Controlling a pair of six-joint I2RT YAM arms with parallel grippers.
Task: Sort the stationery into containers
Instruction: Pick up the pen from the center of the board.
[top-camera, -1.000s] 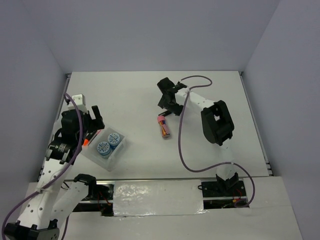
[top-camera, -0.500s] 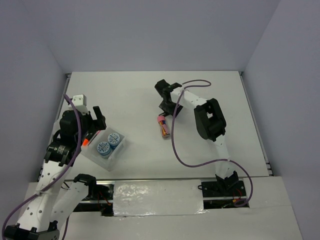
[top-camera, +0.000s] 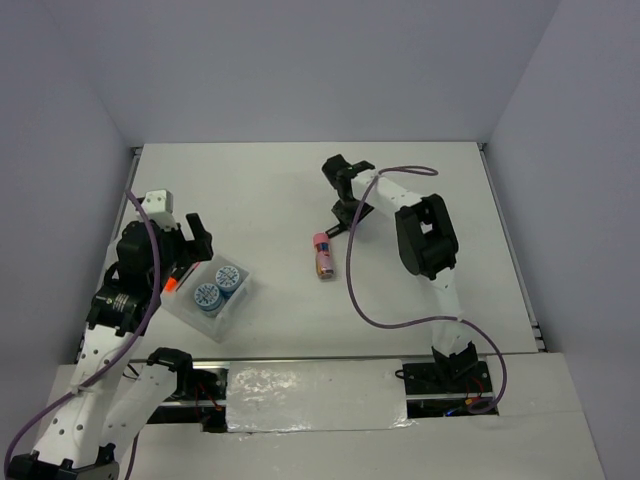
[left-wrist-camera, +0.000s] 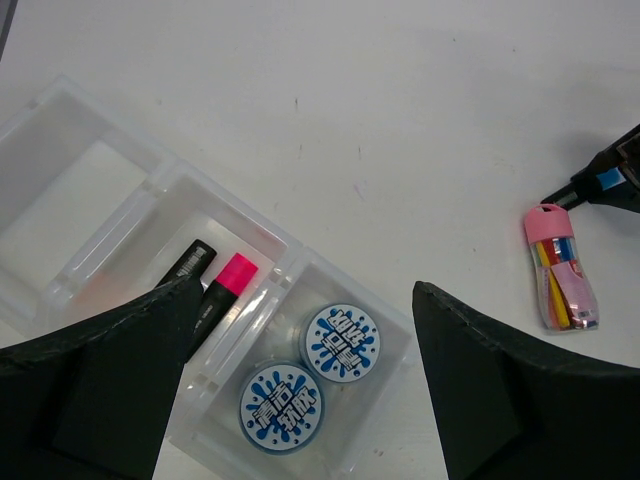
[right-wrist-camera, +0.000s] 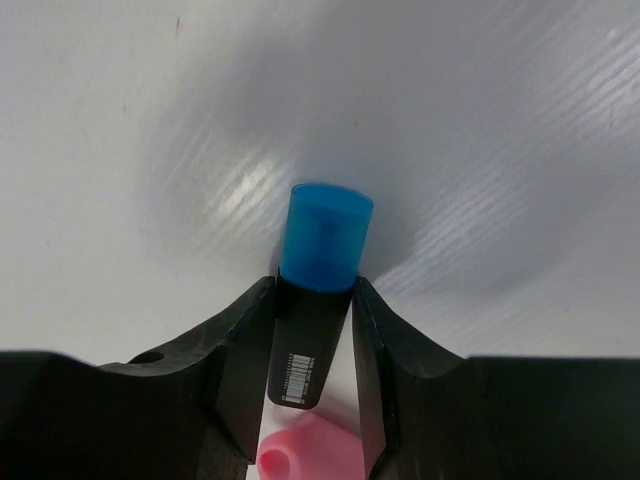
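My right gripper is shut on a black marker with a blue cap, which sticks out past the fingertips over the white table. The same marker shows at the right edge of the left wrist view. Just beside it lies the pink-topped stick, its pink top showing below the jaws. My left gripper hangs open above the containers. One compartment holds two blue-lidded tubs, the neighbouring one a pink-capped marker.
A second black marker lies beside the pink-capped one, and an orange cap shows at the tray's left end. The tray's far-left compartment looks bare. Walls close in the table on three sides.
My right gripper has closed onto the blue-capped marker and shifted slightly right. The pink-topped stick has shifted a little to the left. My left arm has stayed in place, open.
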